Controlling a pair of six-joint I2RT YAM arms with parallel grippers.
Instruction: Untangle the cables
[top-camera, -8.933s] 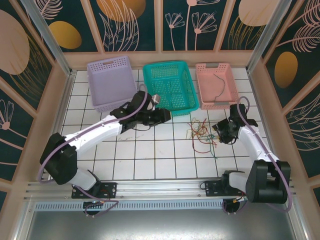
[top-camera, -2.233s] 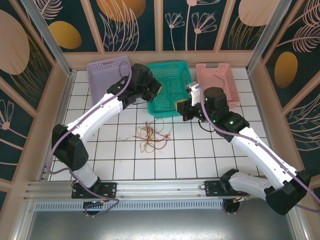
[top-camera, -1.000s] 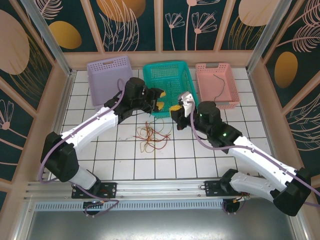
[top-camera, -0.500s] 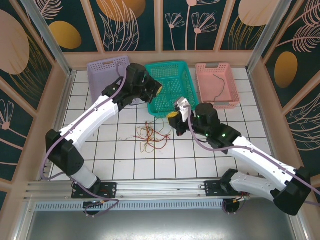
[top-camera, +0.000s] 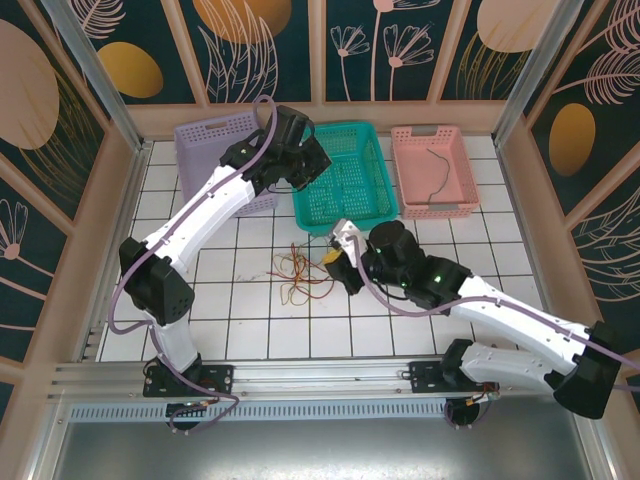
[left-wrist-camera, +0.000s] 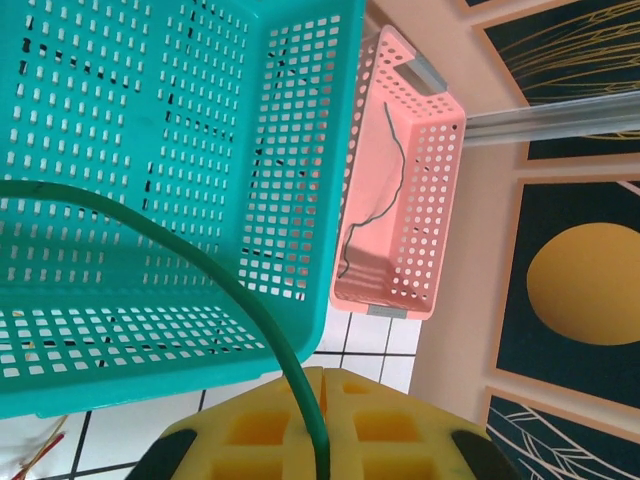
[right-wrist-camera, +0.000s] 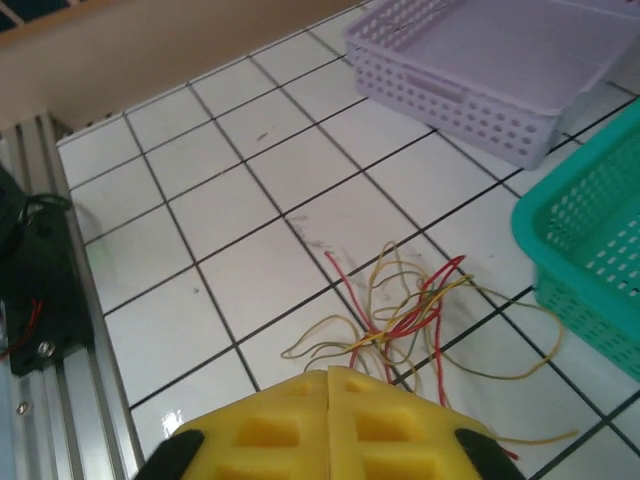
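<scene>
Currently the left gripper (left-wrist-camera: 325, 378) has its yellow pads closed on a green cable (left-wrist-camera: 318, 425), which leaves the seam and arcs away to the edge of the wrist view. Its far end cannot be traced. Directly beneath lies the teal basket (left-wrist-camera: 300, 150), and just beside that the pink basket (left-wrist-camera: 440, 200), which already holds one dark cable (left-wrist-camera: 345, 250).

The right gripper (right-wrist-camera: 328, 385) has its pads pressed together with nothing seen between them. It hangs well above the tangle (right-wrist-camera: 400, 320) of red and yellow cables, which lies on the tiled table (right-wrist-camera: 250, 200), close to the teal basket's near corner and apart from the lilac basket (right-wrist-camera: 500, 90).

Assessment: the step in hand appears to be delivery of one separated strand, with the green cable positioned over the teal basket for release. The next move calls for the left jaws to part once the whole strand hangs inside the basket walls. The right jaws must spread before descending on a single strand at the tangle's edge. The red and yellow strands cross closely at the middle, so a grip there would likely lift several at once.
</scene>
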